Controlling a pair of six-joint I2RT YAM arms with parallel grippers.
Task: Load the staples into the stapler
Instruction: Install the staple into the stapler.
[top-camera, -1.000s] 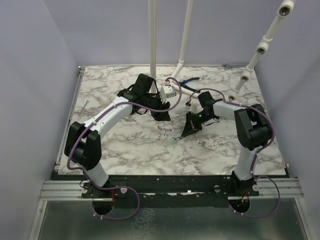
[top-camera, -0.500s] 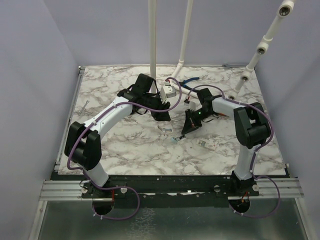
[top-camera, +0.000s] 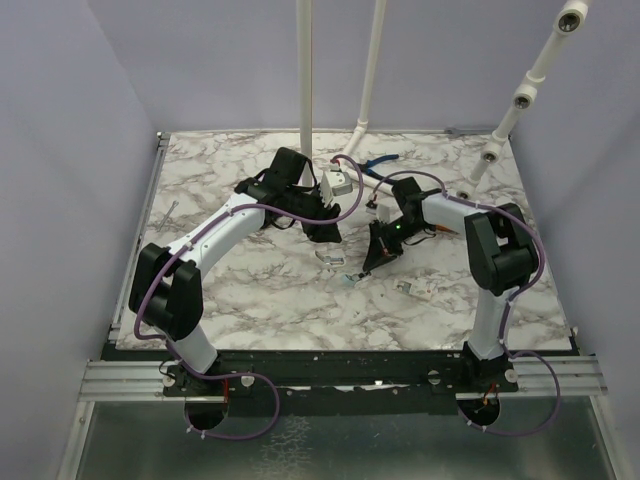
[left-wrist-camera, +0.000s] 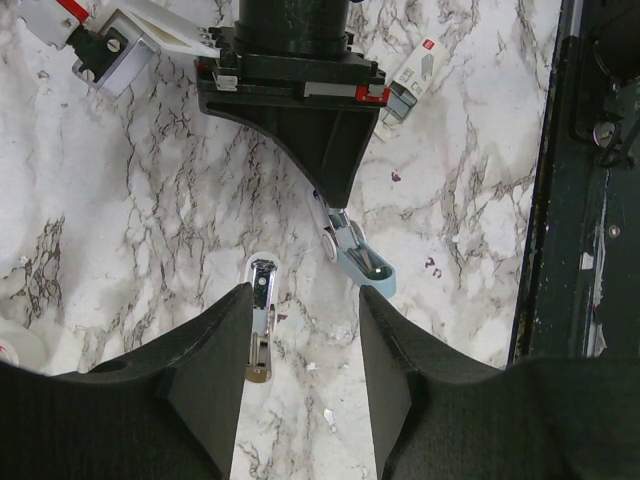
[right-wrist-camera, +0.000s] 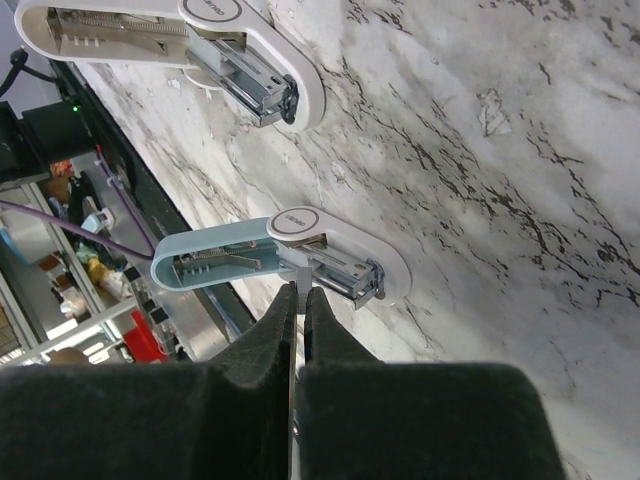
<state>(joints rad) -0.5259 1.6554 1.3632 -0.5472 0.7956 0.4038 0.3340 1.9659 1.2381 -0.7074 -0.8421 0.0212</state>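
Black two-finger left gripper (left-wrist-camera: 305, 292) half spread, pointing down; black right gripper (right-wrist-camera: 298, 292) pinched tight, tips lowered toward the table.

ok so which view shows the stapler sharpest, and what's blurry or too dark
Right wrist: the stapler is sharp; the right gripper is a dark, soft foreground mass, and the room beyond is blurred. Left wrist: stapler crisp but smaller, left gripper fingers black and out of focus. Top external: soft even light, stapler too small for detail.
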